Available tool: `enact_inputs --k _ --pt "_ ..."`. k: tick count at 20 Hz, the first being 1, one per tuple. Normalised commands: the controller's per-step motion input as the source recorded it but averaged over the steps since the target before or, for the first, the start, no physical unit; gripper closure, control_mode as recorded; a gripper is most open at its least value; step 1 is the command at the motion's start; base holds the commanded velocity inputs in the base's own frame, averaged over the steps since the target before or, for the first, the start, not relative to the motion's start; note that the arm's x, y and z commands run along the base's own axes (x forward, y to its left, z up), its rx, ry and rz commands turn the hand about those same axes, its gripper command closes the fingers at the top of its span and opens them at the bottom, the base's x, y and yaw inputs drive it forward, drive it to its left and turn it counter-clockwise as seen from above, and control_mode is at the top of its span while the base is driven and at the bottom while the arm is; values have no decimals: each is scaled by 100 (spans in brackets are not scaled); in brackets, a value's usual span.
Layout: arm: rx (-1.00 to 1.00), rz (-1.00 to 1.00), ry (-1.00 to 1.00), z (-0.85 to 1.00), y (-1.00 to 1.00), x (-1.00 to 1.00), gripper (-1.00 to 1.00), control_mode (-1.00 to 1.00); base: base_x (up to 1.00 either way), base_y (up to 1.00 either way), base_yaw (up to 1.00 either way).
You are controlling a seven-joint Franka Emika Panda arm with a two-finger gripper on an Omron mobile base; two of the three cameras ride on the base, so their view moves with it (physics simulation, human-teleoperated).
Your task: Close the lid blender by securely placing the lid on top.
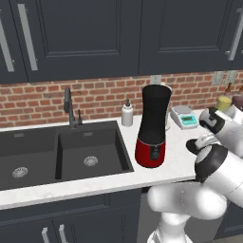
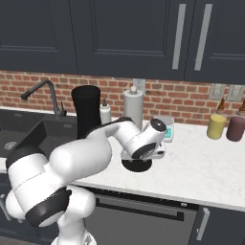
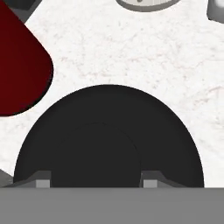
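Observation:
The lid point(image 3: 109, 127), a flat black disc with a low round knob, is held above the white counter to the right of the blender point(image 1: 153, 128). My gripper point(image 3: 96, 183) points straight down on it, one fingertip on each side of the knob, shut on the lid. In the right base view the lid point(image 2: 136, 166) shows as a dark disc under the hand. The blender's tall black jar point(image 2: 86, 112) stands upright on its red base point(image 3: 17, 65) with its top uncovered.
A black double sink point(image 1: 61, 152) with a faucet point(image 1: 70, 109) lies left of the blender. A soap bottle point(image 1: 126, 114), a white-and-teal scale point(image 1: 184, 116) and a paper towel roll point(image 2: 133, 107) stand by the brick wall. Two jars point(image 2: 216, 127) stand at far right.

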Motion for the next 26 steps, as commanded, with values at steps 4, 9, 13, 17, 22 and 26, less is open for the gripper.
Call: enact_inputs --k 4,9,13,17,22,26 --pt "0 0 0 81 0 -28 100 -100 0 0 0" --pt "0 0 -1 76 0 -30 100 -100 0 0 0" --pt "0 0 -6 66 0 -31 100 -100 0 0 0" --pt "0 0 -10 59 0 -32 100 -100 0 0 0" --pt "0 0 -5 62 8 -23 100 -100 0 0 0" --pt "0 0 -1 58 20 -12 100 -100 0 0 0"
